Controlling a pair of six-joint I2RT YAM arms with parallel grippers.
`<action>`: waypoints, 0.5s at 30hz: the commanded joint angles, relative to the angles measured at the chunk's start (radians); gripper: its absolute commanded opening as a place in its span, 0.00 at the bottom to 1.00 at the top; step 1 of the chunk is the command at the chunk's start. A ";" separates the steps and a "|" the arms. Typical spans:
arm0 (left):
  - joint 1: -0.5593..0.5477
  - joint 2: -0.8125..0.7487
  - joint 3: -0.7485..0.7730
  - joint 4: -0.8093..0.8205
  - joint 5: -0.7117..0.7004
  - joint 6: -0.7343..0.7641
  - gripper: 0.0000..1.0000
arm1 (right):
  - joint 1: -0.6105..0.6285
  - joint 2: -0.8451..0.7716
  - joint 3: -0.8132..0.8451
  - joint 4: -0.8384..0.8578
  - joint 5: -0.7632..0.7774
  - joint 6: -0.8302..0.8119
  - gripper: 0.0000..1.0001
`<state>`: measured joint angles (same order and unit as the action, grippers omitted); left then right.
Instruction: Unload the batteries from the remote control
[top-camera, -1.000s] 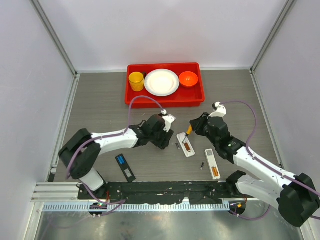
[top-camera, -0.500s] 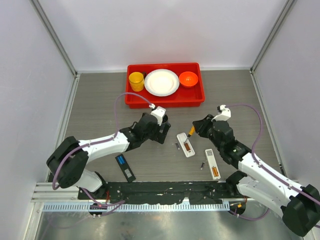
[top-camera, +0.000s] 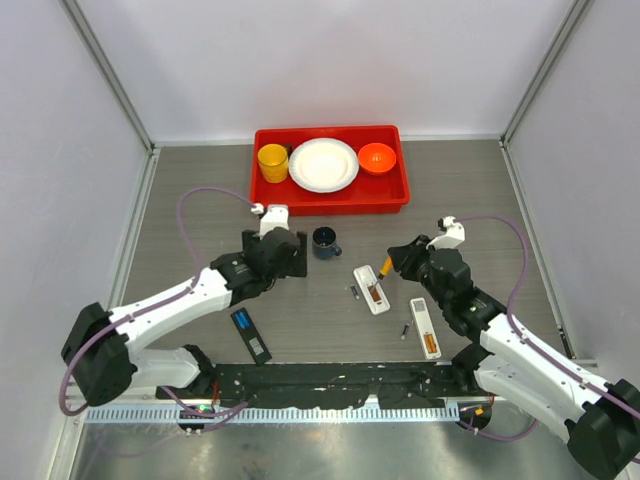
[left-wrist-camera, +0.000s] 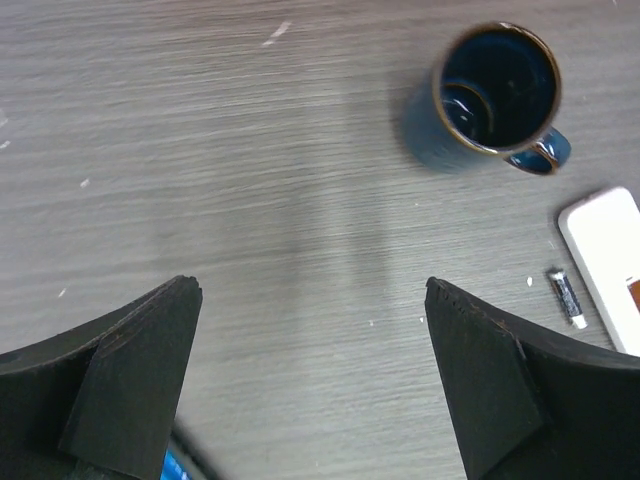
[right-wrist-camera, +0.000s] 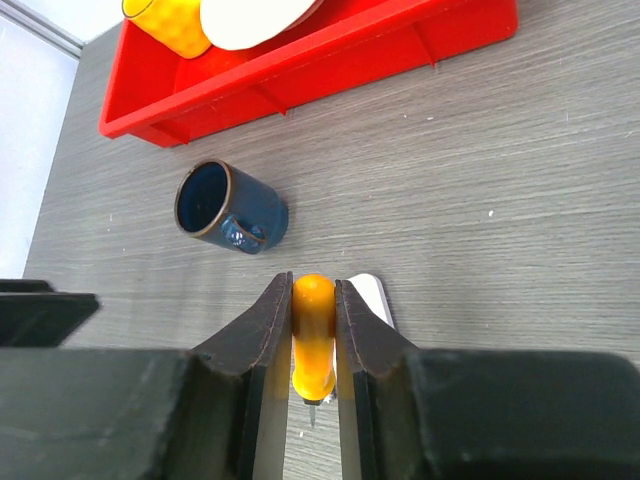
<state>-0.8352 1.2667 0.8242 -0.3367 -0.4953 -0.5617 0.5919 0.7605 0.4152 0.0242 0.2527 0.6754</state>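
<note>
A white remote control (top-camera: 371, 288) lies open at mid-table, its orange inside showing. A dark grey battery (top-camera: 354, 292) lies just left of it and also shows in the left wrist view (left-wrist-camera: 565, 297) beside the remote control (left-wrist-camera: 605, 255). Another battery (top-camera: 405, 330) lies left of a second white remote (top-camera: 425, 327). My right gripper (top-camera: 390, 262) is shut on the orange-handled screwdriver (right-wrist-camera: 313, 335), tip down, over the remote's far end (right-wrist-camera: 370, 293). My left gripper (top-camera: 288, 258) is open and empty (left-wrist-camera: 310, 290) above bare table, left of the mug. Blue batteries show in the remote at front left.
A dark blue mug (top-camera: 325, 241) stands upright between the arms (left-wrist-camera: 495, 95) (right-wrist-camera: 228, 210). A red tray (top-camera: 395, 190) at the back holds a yellow cup, a white plate and an orange bowl. A black and blue remote (top-camera: 251, 334) lies front left.
My left gripper has pulled back to the left, and the mug it covered now stands in the open. My right gripper has shifted slightly right with the screwdriver.
</note>
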 joint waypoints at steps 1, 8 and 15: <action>0.008 -0.087 0.081 -0.329 -0.167 -0.259 0.98 | 0.005 -0.018 -0.013 0.055 0.002 -0.017 0.01; 0.007 -0.155 0.089 -0.622 -0.154 -0.561 0.99 | 0.005 -0.021 -0.032 0.069 -0.007 -0.019 0.01; 0.008 -0.176 0.029 -0.776 -0.088 -0.776 0.98 | 0.003 -0.046 -0.047 0.060 -0.001 -0.019 0.01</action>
<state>-0.8307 1.1202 0.8890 -0.9966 -0.6022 -1.1645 0.5922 0.7391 0.3729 0.0372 0.2432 0.6739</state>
